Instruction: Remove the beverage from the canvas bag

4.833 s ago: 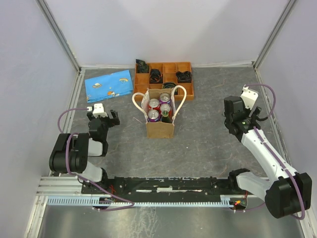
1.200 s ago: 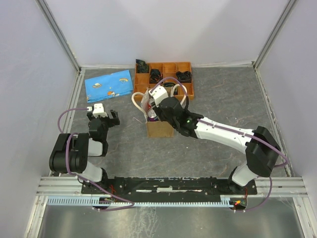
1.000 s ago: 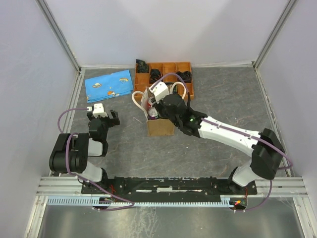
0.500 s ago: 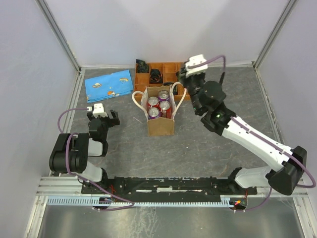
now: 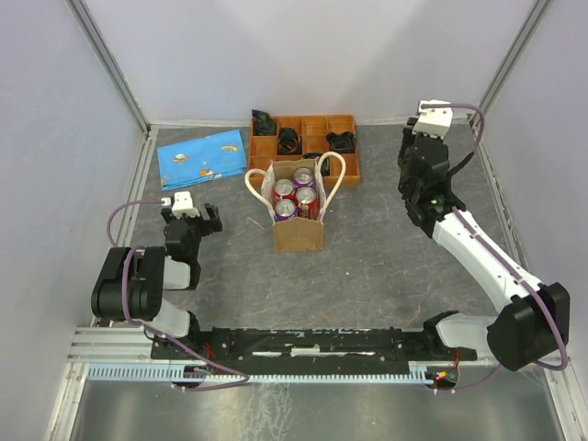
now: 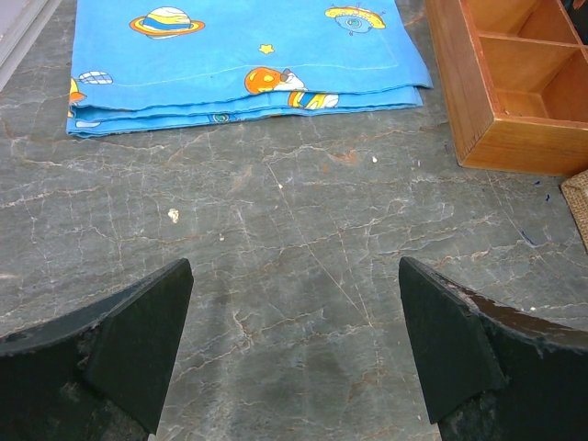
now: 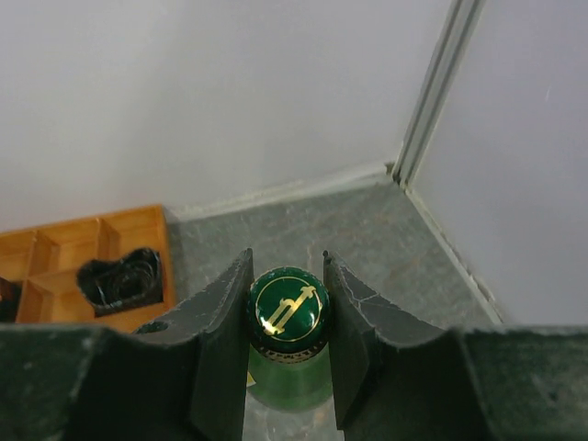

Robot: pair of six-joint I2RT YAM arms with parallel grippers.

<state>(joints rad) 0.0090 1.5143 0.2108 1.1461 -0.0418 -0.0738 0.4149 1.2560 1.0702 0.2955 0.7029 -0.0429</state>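
**Operator:** Where does the job stand?

**Spotter:** By my read, the main part is done. Your right gripper [image 7: 287, 276] is clenched on the neck of a green bottle [image 7: 288, 317], one finger on each side just under the cap. In the overhead view that arm is up at about two o'clock on the table [image 5: 386, 276], well apart from the canvas bag [image 5: 297, 234]. So the bottle is out of the bag.

**Operator:** Is the bottle standing on anything?

**Spotter:** No. The wrist view shows grey tabletop beyond it. It looks to be held tilted in your grip.

**Operator:** And the bag?

**Spotter:** It stands upright near the middle, a little toward eleven o'clock, with both handles flopped outward. Four cans [image 5: 286, 193] sit inside it. The orange tray [image 5: 264, 147] is just behind it at twelve, and a blue cloth [image 5: 202, 156] lies at about ten.

**Operator:** My left side?

**Spotter:** Your left gripper [image 6: 294, 266] is down at about nine o'clock with its jaws spread wide and nothing between them.

**Operator:** What's left, then?

**Spotter:** I'd say you need to lower the bottle onto bare table, let go and back away. If the cans count as beverages too, those are yet to come out.
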